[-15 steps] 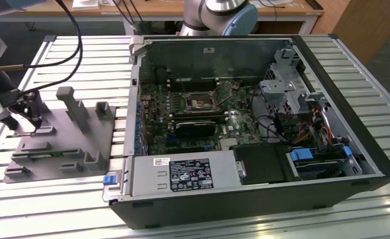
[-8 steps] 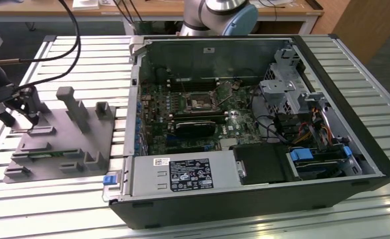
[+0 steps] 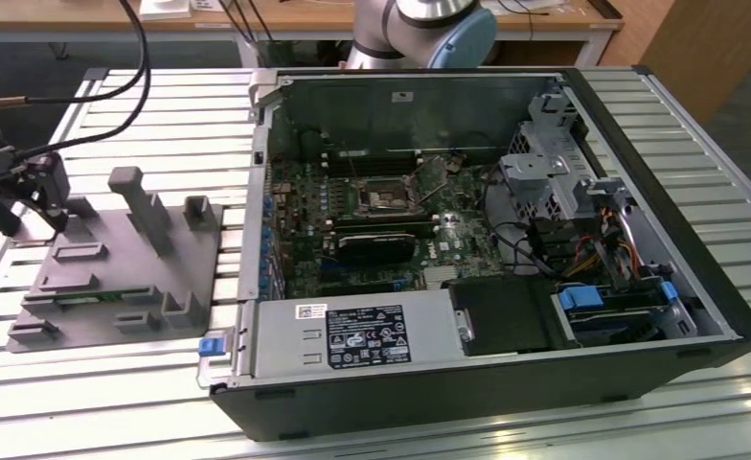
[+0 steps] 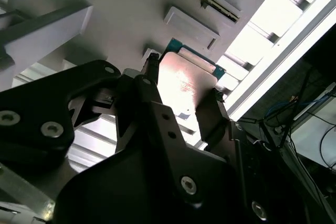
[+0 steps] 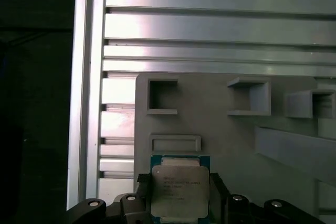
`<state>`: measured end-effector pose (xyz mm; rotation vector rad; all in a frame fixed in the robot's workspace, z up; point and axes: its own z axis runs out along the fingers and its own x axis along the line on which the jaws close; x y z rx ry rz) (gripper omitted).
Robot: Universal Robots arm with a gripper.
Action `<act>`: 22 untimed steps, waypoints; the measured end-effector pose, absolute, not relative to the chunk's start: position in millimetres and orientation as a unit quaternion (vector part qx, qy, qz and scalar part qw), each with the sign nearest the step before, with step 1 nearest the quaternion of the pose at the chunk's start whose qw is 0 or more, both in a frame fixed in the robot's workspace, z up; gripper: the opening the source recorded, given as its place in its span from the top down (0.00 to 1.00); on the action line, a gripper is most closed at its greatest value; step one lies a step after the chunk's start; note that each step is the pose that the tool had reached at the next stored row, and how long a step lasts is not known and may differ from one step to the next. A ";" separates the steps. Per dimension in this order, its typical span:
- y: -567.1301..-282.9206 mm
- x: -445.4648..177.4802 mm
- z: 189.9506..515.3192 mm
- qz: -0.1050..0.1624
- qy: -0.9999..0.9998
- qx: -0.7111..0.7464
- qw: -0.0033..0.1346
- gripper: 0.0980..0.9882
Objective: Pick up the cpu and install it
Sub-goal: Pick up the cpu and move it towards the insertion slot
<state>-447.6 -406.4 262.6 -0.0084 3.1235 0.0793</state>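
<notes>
The gripper (image 5: pixel 180 181) has its two dark fingers pressed against opposite edges of the cpu (image 5: pixel 179 192), a small square chip with a silvery metal top and a thin blue-green rim. It is over a corner of the grey tray (image 5: pixel 210 124), which lies beside the open computer case (image 3: pixel 389 115).
</notes>
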 end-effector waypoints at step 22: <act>-406.4 -447.6 321.6 0.027 1.000 -0.003 0.009 0.51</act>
